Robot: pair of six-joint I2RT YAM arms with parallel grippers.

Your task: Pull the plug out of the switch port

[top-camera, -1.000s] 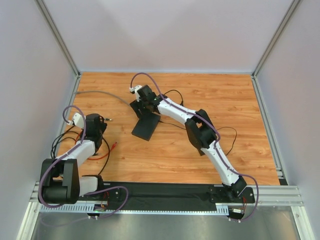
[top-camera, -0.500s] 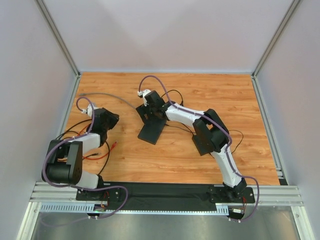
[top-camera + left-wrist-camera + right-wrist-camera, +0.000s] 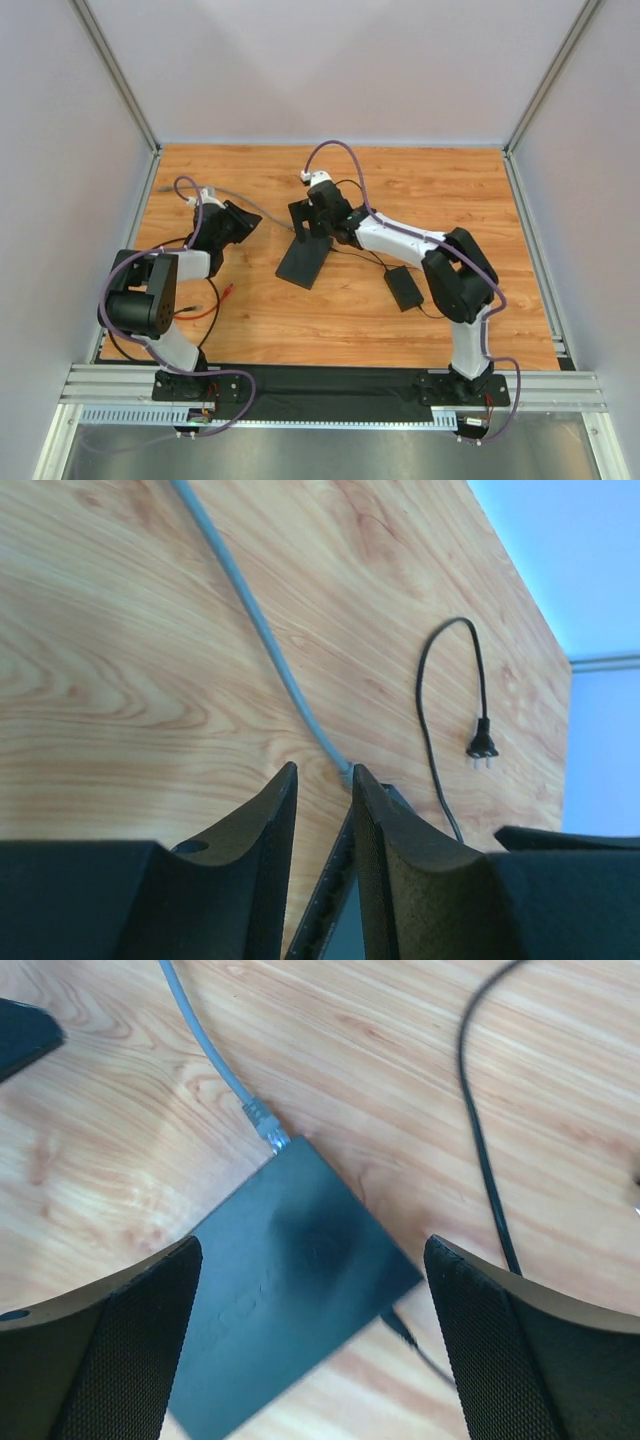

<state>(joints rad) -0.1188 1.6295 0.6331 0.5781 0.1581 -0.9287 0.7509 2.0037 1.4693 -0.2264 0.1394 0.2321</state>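
Note:
The switch (image 3: 303,260) is a flat matte-black box on the wood table; it also shows in the right wrist view (image 3: 285,1300). A grey cable (image 3: 262,212) ends in a clear plug (image 3: 264,1123) seated in the switch's far corner. My right gripper (image 3: 314,222) hovers over the far end of the switch, wide open (image 3: 312,1250) and empty. My left gripper (image 3: 243,222) is beside the grey cable, left of the switch. Its jaws (image 3: 323,772) stand a narrow gap apart with nothing between them. The plug (image 3: 345,770) lies just beyond its fingertips, and the switch's socket edge (image 3: 335,880) shows in the gap.
A thicker black adapter brick (image 3: 405,288) on a thin lead lies right of the switch. A black cord with a two-pin plug (image 3: 481,748) lies at the back. Red and black wires (image 3: 205,305) lie near the left arm's base. Walls enclose the table.
My left gripper has swung forward and right, up to the grey cable near the switch. My right arm has shifted right, its gripper still over the switch's far end, uncovering the adapter brick.

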